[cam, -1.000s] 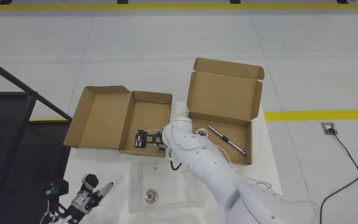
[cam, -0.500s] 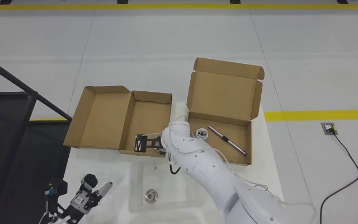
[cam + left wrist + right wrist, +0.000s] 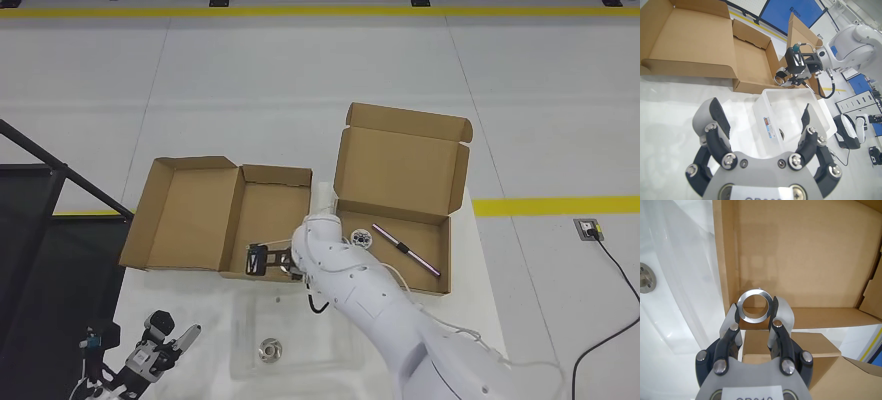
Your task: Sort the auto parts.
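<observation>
**Right tool at left box, ring in grip**

Right tool (image 3: 755, 308) is narrow, clamped on the outside of a silver metal ring (image 3: 754, 319), with the bore running along the tool's length. The ring sits at the near wall of the brown cardboard box with its lid folded open (image 3: 800, 256). The bare box floor lies just ahead of it. Can't tell if the ring is fully past the wall, so I'd push further in before release. Left tool (image 3: 761, 103) is spread wide and holds nothing, above the white table (image 3: 200, 300), well apart from that box. So this is the right arm's job. Clear plastic bin (image 3: 300, 345) holds one flanged metal hub (image 3: 268, 350). Second open cardboard box (image 3: 420, 232) holds a white round disc with holes (image 3: 357, 237) and a thin dark rod (image 3: 405, 250)
</observation>
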Tool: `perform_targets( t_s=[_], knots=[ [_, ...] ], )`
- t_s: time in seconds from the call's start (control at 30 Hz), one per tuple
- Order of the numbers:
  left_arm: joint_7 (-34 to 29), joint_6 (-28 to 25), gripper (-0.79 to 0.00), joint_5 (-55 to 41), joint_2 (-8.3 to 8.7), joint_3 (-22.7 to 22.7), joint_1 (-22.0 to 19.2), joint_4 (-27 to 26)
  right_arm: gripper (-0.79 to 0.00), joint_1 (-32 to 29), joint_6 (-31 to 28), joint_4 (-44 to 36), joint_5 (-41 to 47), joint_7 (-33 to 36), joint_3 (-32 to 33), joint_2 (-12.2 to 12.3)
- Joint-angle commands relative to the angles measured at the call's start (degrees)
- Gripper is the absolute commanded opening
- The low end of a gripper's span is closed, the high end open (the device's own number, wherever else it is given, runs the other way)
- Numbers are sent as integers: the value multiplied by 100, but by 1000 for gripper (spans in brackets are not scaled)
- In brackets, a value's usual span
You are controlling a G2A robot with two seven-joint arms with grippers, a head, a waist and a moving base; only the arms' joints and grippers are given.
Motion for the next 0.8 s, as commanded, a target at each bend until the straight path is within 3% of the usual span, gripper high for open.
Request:
perform_targets(
  t_s=[0.0,0.03,0.07,0.13,0.2,0.3,0.47,0.77],
  knots=[
    [6,13,0,11,-1,3,1,-3,-776,-20,-4,4,24,30,9,-1],
    [9,15,0,13,-1,5,2,-4,-533,-24,-12,3,38,46,15,-2],
    [11,16,0,15,-1,6,3,-6,-465,-29,-37,-5,40,45,14,-2],
    [14,17,0,16,-2,6,5,-7,-419,-35,-58,-7,46,42,16,-3],
    [18,25,0,6,-2,6,6,-6,-314,-37,-68,-14,43,30,15,-3],
    [12,19,0,15,-1,4,5,-9,-286,-33,-52,-37,17,17,4,-6],
    [18,24,0,2,-2,3,3,-9,-379,-23,196,-102,-72,-107,-19,-4],
    [23,24,0,32,-3,24,3,-11,-419,7,1043,-311,-265,-857,0,93]
  ],
)
